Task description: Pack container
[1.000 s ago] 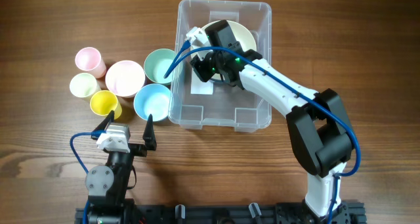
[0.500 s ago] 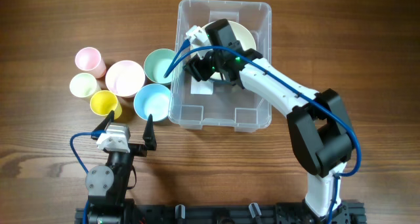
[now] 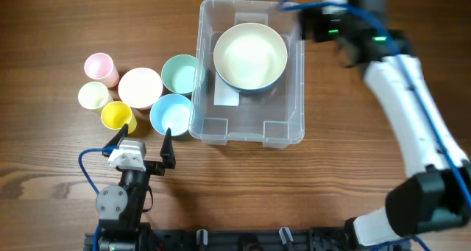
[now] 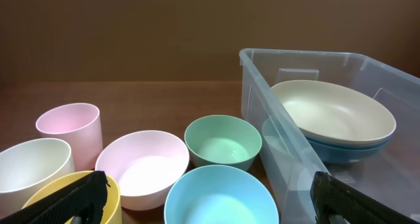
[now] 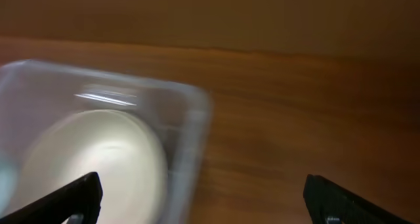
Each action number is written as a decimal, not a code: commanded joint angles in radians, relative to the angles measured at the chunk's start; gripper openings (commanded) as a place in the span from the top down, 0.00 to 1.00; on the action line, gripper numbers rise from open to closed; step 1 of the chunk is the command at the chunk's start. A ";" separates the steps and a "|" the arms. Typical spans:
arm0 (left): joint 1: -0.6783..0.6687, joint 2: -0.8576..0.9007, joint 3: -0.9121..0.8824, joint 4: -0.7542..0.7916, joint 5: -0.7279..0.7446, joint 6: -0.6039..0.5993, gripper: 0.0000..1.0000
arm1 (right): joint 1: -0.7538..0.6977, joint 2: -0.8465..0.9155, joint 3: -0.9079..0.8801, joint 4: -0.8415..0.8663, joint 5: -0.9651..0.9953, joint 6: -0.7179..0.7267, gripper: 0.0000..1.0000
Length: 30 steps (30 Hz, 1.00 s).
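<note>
The clear container stands mid-table, with a white label on its floor. Inside it, a cream bowl is stacked in a blue bowl. My right gripper, blurred with motion, is open and empty near the container's far right corner. In its wrist view the right gripper straddles the container's corner, with the cream bowl to the left. My left gripper rests open near the table's front, just before the light blue bowl. The container's wall is at its right.
Left of the container are a mint bowl, a light blue bowl, a pale pink bowl, a pink cup, a cream cup and a yellow cup, all close together.
My right gripper has opened at the cream bowl's rim, left the bowl in the container, and swung out to the far right. The left arm has not moved.
</note>
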 commanded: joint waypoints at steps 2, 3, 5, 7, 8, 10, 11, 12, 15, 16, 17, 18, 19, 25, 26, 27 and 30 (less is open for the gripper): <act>-0.003 0.000 -0.010 0.002 0.001 0.008 0.00 | -0.132 0.008 0.003 -0.097 0.122 0.026 0.00; -0.003 0.000 -0.010 0.002 0.001 0.008 0.00 | -0.157 0.011 0.003 -0.113 0.124 0.026 0.00; -0.003 0.000 -0.010 0.002 0.001 0.008 0.00 | -0.198 0.013 0.003 -0.137 0.123 0.033 0.00; -0.003 0.000 -0.010 0.002 0.001 0.008 0.00 | -0.225 0.014 0.003 -0.142 0.108 0.033 0.00; -0.003 0.000 -0.010 0.002 0.001 0.008 0.00 | -0.233 0.014 0.003 -0.142 0.109 0.032 0.00; -0.003 0.000 -0.010 0.002 0.001 0.008 0.00 | -0.237 0.014 0.003 -0.142 0.109 0.032 0.00; -0.003 0.000 -0.010 0.002 0.001 0.008 0.00 | -0.237 0.014 0.003 -0.142 0.109 0.032 0.00; -0.003 0.000 -0.010 0.002 0.001 0.008 0.00 | -0.237 0.014 0.003 -0.142 0.109 0.032 0.00; -0.003 0.000 -0.010 0.002 0.001 0.008 0.00 | -0.237 0.014 0.003 -0.142 0.109 0.032 0.00; -0.003 0.000 -0.010 0.002 0.001 0.008 0.00 | -0.237 0.014 0.003 -0.142 0.109 0.032 0.00; -0.003 0.000 -0.010 0.002 0.001 0.008 0.00 | -0.237 0.014 0.003 -0.142 0.109 0.032 0.00; -0.003 0.000 -0.010 0.003 0.001 0.009 0.00 | -0.237 0.014 0.003 -0.142 0.109 0.032 0.00; -0.003 0.000 -0.010 0.011 0.001 0.008 0.00 | -0.237 0.014 0.003 -0.142 0.109 0.032 0.00; -0.003 0.000 -0.010 0.050 0.001 0.008 0.00 | -0.237 0.014 0.003 -0.142 0.109 0.032 0.00; -0.003 0.000 -0.010 0.083 0.004 0.007 0.00 | -0.237 0.014 0.003 -0.142 0.109 0.032 0.00; -0.003 0.000 -0.010 0.117 0.022 0.004 0.00 | -0.237 0.014 0.003 -0.142 0.109 0.032 0.00; -0.003 0.000 -0.010 0.200 0.100 0.005 0.00 | -0.237 0.014 0.003 -0.142 0.109 0.032 0.00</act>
